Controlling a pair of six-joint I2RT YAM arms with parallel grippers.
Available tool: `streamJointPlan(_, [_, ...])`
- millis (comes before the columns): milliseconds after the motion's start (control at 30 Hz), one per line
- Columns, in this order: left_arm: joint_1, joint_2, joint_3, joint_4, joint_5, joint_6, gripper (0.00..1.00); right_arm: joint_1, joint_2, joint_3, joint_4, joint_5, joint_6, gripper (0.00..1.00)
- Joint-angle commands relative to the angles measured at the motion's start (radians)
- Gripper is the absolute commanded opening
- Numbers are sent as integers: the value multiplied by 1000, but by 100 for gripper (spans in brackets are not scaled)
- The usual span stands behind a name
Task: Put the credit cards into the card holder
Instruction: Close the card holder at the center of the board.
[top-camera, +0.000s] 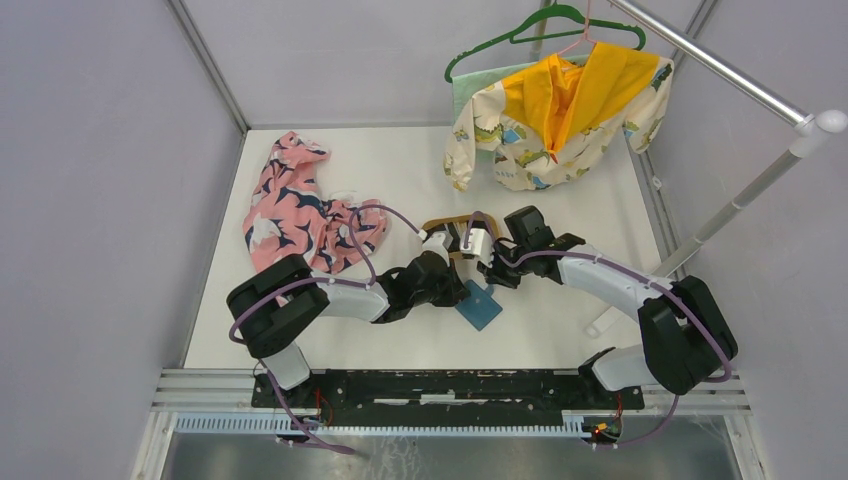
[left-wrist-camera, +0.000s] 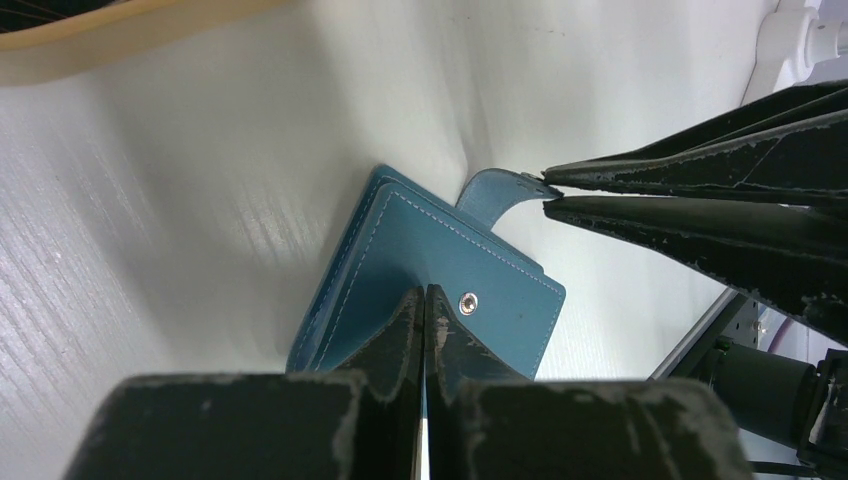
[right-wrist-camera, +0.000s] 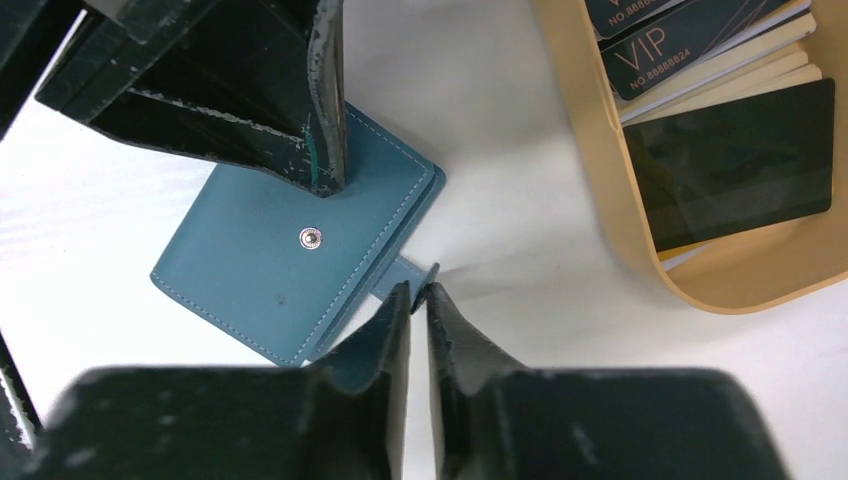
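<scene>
The teal card holder (right-wrist-camera: 250, 280) lies closed on the white table, snap stud facing up; the top view shows it (top-camera: 482, 308) between both arms. My left gripper (left-wrist-camera: 425, 292) is shut and rests on top of its cover, a teal sliver showing between the fingers. My right gripper (right-wrist-camera: 420, 288) is shut on the end of the holder's side tab (left-wrist-camera: 495, 190), which curls up off the table. The credit cards (right-wrist-camera: 730, 160), dark ones with "VIP" lettering and a plain black one, lie stacked in a tan tray (right-wrist-camera: 600, 180) behind the holder.
The tan oval tray (top-camera: 445, 222) sits just behind the grippers. A pink patterned garment (top-camera: 300, 205) lies at the back left. A printed shirt on hangers (top-camera: 555, 110) hangs from a metal rail (top-camera: 740, 85) at the back right.
</scene>
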Motion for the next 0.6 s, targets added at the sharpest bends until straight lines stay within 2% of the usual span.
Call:
streamJointPlan(0, [3, 8, 1, 11, 6, 9, 2, 2, -4, 20, 28, 33, 20, 10])
streamJointPlan(100, [2, 5, -1, 10, 4, 9, 2, 3, -8, 22, 26, 27, 22, 0])
streamJointPlan(567, [3, -17, -43, 52, 0, -68, 2, -15, 18, -4, 55, -151, 68, 0])
